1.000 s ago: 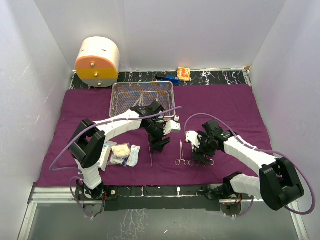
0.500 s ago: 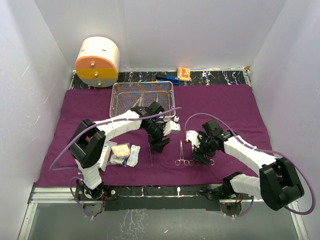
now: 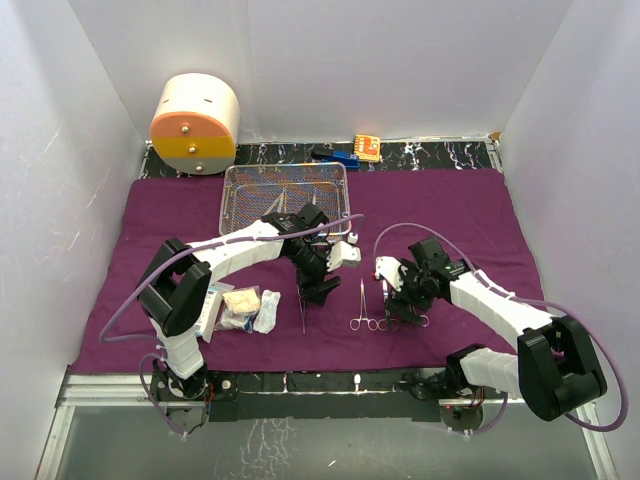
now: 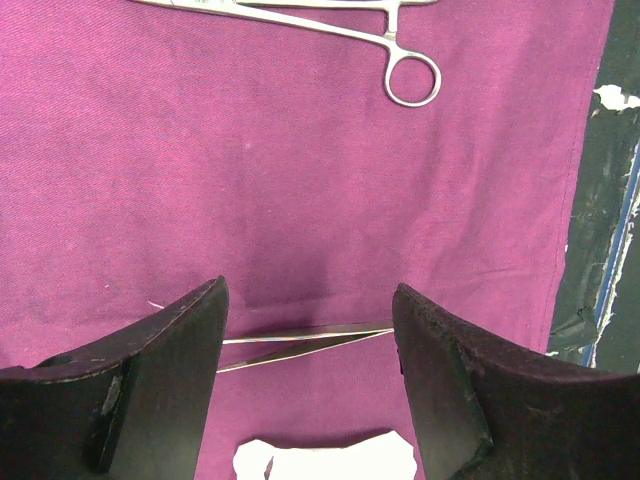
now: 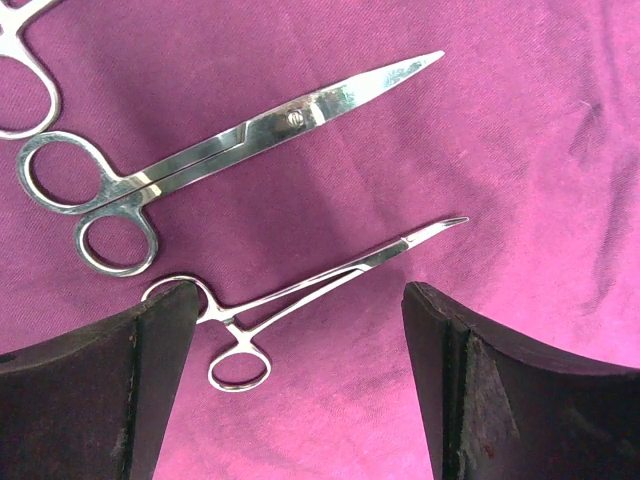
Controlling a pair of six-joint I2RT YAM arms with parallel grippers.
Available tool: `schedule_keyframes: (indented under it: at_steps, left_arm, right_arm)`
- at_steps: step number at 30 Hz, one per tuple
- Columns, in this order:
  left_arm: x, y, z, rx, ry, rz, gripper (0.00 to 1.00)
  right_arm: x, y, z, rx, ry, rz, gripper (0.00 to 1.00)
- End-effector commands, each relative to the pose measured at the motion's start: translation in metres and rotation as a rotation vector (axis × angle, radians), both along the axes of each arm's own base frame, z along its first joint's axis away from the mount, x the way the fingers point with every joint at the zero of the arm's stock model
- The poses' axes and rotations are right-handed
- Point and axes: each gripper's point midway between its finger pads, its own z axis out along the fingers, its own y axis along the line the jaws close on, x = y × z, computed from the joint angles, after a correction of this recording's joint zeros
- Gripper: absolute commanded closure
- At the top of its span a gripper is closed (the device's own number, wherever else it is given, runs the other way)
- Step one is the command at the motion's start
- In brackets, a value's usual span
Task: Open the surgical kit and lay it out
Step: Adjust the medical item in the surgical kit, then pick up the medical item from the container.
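My left gripper (image 4: 310, 400) is open, holding nothing. Its wrist camera shows thin tweezers (image 4: 300, 345) lying flat on the purple cloth wrap (image 4: 200, 180) across the gap between my two fingers. A white scrap of gauze or packet (image 4: 330, 460) sits closer in, under the gap. Beyond the fingertips lies one ring-handled forceps (image 4: 400, 60). This view also shows the wrap's edge and the dark table (image 4: 610, 200) off to that gripper's right.

My right gripper (image 5: 300, 400) also stands wide open and empty. Between its fingers rests a small curved forceps (image 5: 320, 280). One of its rings is partly hidden by my left-hand finger (image 5: 90, 390), and I cannot tell whether they touch. Just past it lie scissors (image 5: 250, 135), blades closed.

From the top camera these instruments are mere slivers, but it shows the layout. The left gripper (image 3: 320, 290) and right gripper (image 3: 392, 290) hang near each other over mid-cloth. The wire-mesh tray (image 3: 260, 185) lies beyond the left gripper. Gauze and packets (image 3: 240, 305) lie to that gripper's left. A cream-and-orange drum (image 3: 195, 125) stands well beyond the tray.
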Motion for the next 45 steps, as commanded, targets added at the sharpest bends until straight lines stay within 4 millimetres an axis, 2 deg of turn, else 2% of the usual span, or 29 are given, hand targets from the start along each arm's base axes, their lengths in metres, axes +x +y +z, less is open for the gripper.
schedule_keyframes:
  at_steps: [1, 13, 16, 21, 26, 31, 34, 38, 45]
  left_arm:
    - [-0.003, -0.003, 0.023, -0.067, -0.013, -0.018, 0.35]
    - [-0.004, -0.003, 0.021, -0.063, -0.011, -0.018, 0.34]
    - [-0.004, -0.002, 0.021, -0.064, -0.013, -0.02, 0.34]
    - [-0.004, -0.003, 0.021, -0.066, -0.013, -0.02, 0.34]
    - [-0.003, -0.002, 0.023, -0.068, -0.021, -0.019, 0.34]
    - [-0.004, -0.001, 0.025, -0.075, -0.031, -0.02, 0.34]
    - [-0.004, -0.001, 0.025, -0.077, -0.034, -0.021, 0.34]
    - [-0.003, -0.001, 0.025, -0.076, -0.038, -0.02, 0.34]
    - [-0.003, -0.001, 0.026, -0.082, -0.042, -0.022, 0.34]
  right_arm:
    - [0.026, 0.005, 0.015, 0.033, -0.104, -0.007, 0.19]
    - [0.015, 0.01, 0.017, 0.055, -0.046, 0.033, 0.15]
    - [0.016, 0.01, 0.024, 0.056, -0.058, 0.031, 0.15]
    - [0.026, 0.007, 0.047, 0.076, -0.111, -0.005, 0.14]
    - [0.043, -0.02, 0.05, 0.089, -0.108, -0.106, 0.16]
    - [0.049, -0.065, 0.036, 0.057, -0.062, -0.197, 0.18]
    - [0.043, -0.085, 0.024, 0.016, -0.038, -0.223, 0.19]
    - [0.033, -0.102, 0.013, -0.039, -0.008, -0.233, 0.2]
    - [0.005, -0.117, -0.013, -0.127, 0.091, -0.213, 0.21]
